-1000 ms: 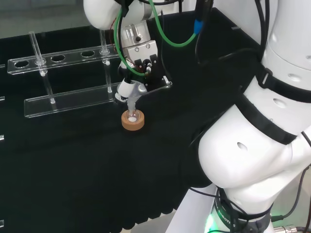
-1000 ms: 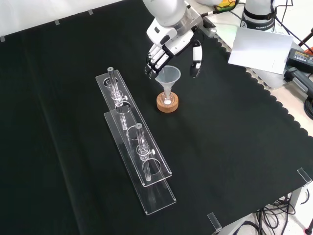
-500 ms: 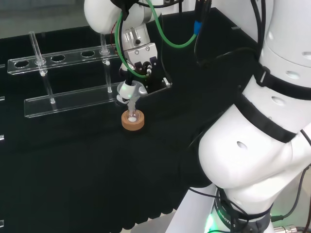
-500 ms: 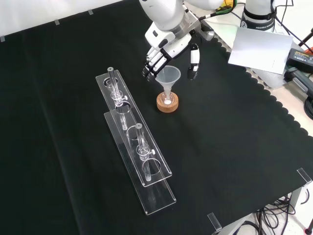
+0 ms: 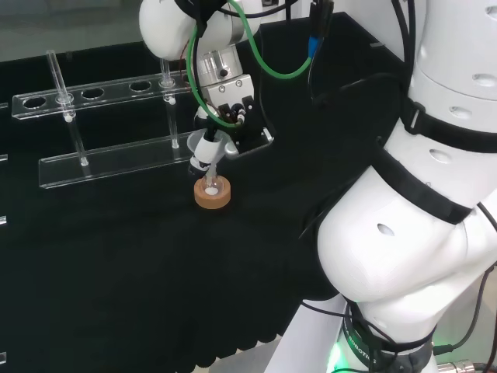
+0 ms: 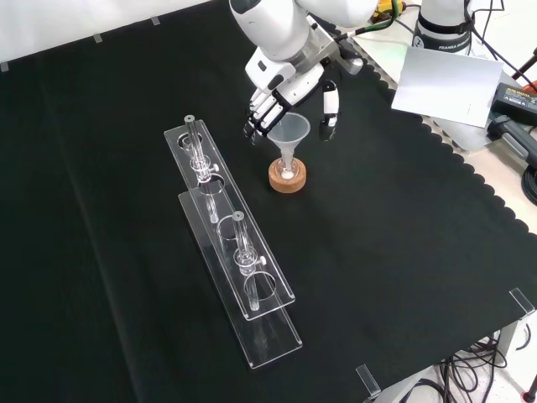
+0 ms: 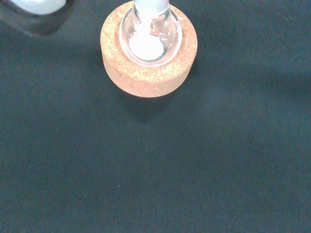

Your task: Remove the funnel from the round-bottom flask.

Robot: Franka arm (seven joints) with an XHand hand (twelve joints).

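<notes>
A clear funnel (image 6: 289, 134) stands with its stem in a small round-bottom flask (image 6: 288, 172) that holds white powder (image 7: 145, 46). The flask (image 7: 150, 30) sits on a cork ring (image 6: 288, 177) on the black cloth. The hand (image 6: 289, 82) hovers just above and behind the funnel's rim. Its fingers (image 6: 258, 113) hang to the left of the rim and its thumb (image 6: 330, 102) to the right, spread apart with the funnel between them. In the head view the hand (image 5: 225, 109) is over the funnel (image 5: 204, 149) and cork ring (image 5: 212, 194). I cannot tell if any finger touches the rim.
A clear two-tier rack with upright rods lies left of the flask in the front view; in the head view the rack stands behind it. A white sheet (image 6: 445, 84) lies past the cloth's scalloped edge at the upper right.
The hand has shifted slightly left in the front view, staying spread around the funnel's rim. The funnel and flask have not moved.
</notes>
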